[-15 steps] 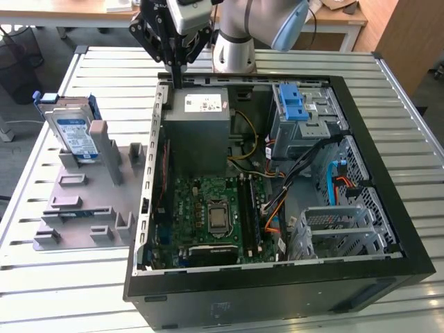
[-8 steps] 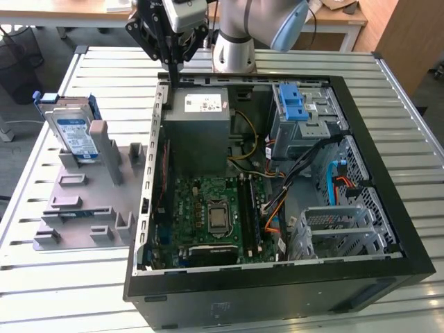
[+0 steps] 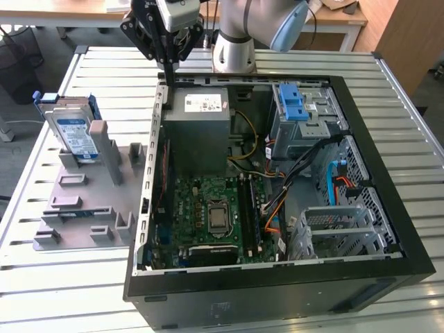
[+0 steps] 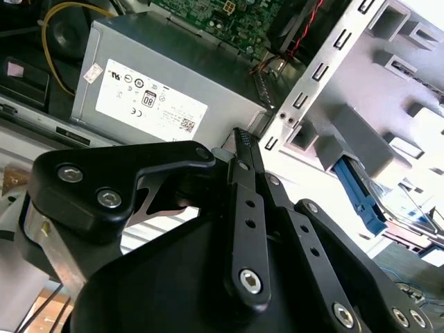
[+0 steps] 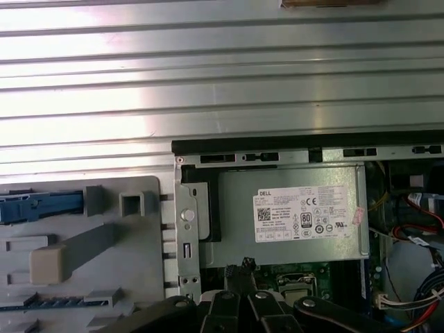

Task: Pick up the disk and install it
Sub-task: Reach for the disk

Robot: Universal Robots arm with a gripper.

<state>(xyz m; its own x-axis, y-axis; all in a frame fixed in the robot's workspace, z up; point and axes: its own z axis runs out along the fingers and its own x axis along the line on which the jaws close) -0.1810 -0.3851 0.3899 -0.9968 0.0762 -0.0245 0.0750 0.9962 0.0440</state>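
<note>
Disk stands on edge in a slot at the far end of a grey rack, label facing the camera. Its blue frame shows along the top and sides. The rack lies on the slatted table, at the exterior view's left of the open case.

The arm rises from the table's far edge behind the case and bends toward the exterior view's left. Its gripper points down over the case's far corner on that side. It hangs just above the side-wall rim and well apart from the disk. The 2 fingers are pressed together to a thin point (in the second wrist view the tip reads as 1 black bar). They grip no object.

In the first wrist view the gripper hangs by the case wall. The PSU lies to one side of it and the rack to the other.

The case lies on its side with its panel off. Inside, the PSU fills the far corner under the gripper, and the motherboard lies nearer the camera. A blue latch stands on a metal bay at the far right in the exterior view. Black, orange and yellow cables run between them. A wire-like metal cage sits at the near right.
</note>
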